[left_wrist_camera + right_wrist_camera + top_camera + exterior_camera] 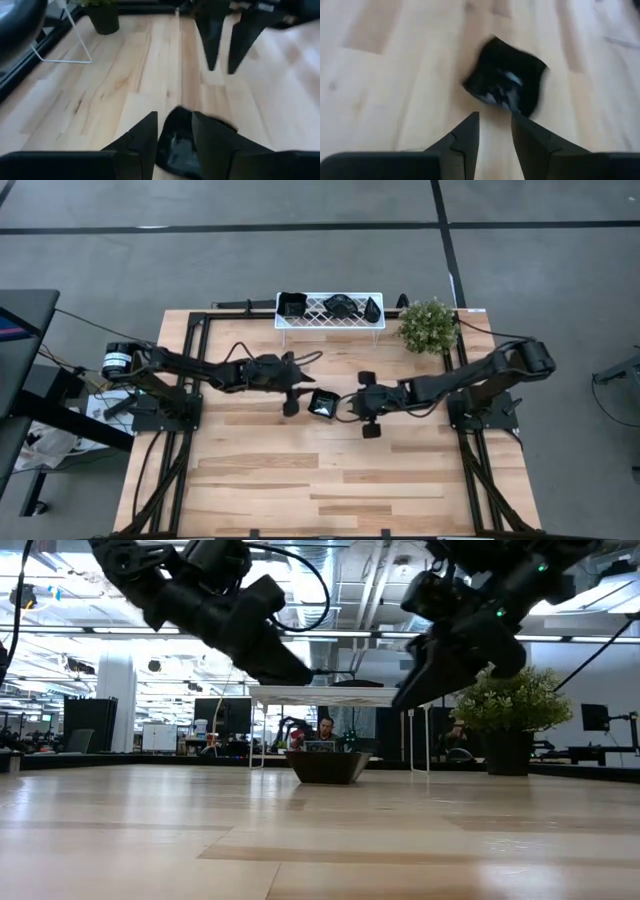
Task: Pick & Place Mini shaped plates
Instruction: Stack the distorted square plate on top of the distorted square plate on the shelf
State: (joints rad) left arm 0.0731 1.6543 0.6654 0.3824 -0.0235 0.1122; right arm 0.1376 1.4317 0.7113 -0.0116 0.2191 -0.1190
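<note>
One small glossy black square plate [322,404] rests flat on its base on the wooden table between both grippers; it also shows in the low view [327,766]. My left gripper [297,394] hangs above it on its left, open, with the plate [177,145] showing past the gap. My right gripper [347,404] hangs on its right, open, pointing at the plate [506,82]. In the low view both the left gripper [298,673] and the right gripper [408,698] stand well above the table. Three more black plates [340,306] lie on the white rack [300,321].
The white lattice rack stands at the table's far edge, and its thin legs [65,37] show in the left wrist view. A green potted plant [428,326] sits to the rack's right. Bare wood [330,480] stretches toward the near edge. The other arm's fingers [212,45] face my left gripper.
</note>
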